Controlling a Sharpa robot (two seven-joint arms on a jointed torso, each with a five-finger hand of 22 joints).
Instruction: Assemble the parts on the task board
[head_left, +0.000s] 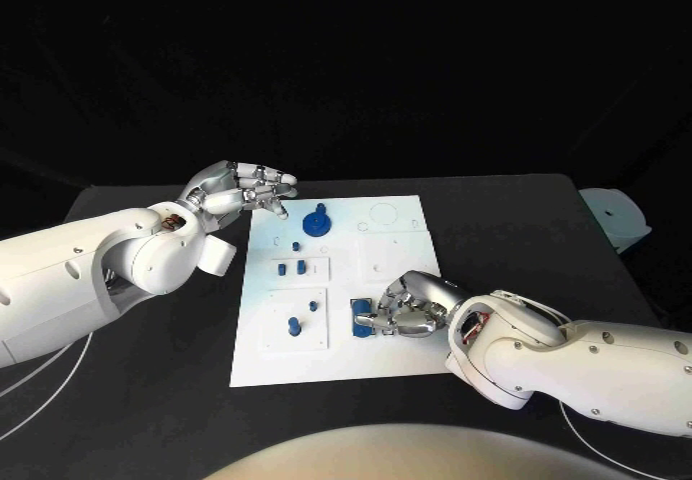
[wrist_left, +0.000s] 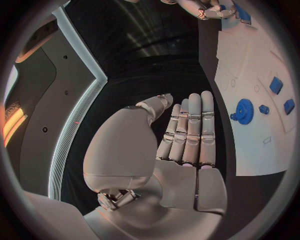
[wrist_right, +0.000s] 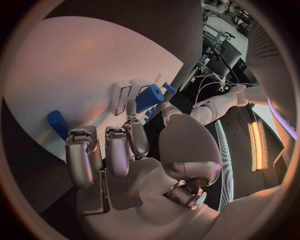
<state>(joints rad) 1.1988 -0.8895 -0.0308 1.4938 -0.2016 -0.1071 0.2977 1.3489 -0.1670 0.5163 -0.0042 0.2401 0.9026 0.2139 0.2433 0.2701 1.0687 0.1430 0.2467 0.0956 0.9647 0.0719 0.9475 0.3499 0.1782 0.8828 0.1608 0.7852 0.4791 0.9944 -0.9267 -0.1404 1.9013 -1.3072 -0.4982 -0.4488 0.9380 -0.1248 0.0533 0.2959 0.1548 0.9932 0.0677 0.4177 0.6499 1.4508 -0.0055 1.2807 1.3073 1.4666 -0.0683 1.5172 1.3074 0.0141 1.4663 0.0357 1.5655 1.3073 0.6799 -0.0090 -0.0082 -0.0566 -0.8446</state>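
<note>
The white task board (head_left: 389, 355) lies in the middle of the black table. A blue gear (head_left: 319, 218) (wrist_left: 242, 111) stands near its far edge, and several small blue parts (head_left: 294, 325) sit in its left-hand recesses. My right hand (head_left: 408, 306) hovers over the board's right part. Thumb and a finger are above a blue peg-like part (head_left: 362, 321) (wrist_right: 149, 97) on the board. My left hand (head_left: 238, 190) (wrist_left: 187, 135) hovers over the table at the board's far left corner. Its fingers are stretched out, with nothing in them. Another blue part (wrist_right: 56, 122) lies beside the right hand's fingers.
A white object (head_left: 620, 216) sits at the table's right edge. The board's far right part (head_left: 397, 240) carries shallow outlines without parts. Black table (head_left: 548, 260) stretches on both sides of the board.
</note>
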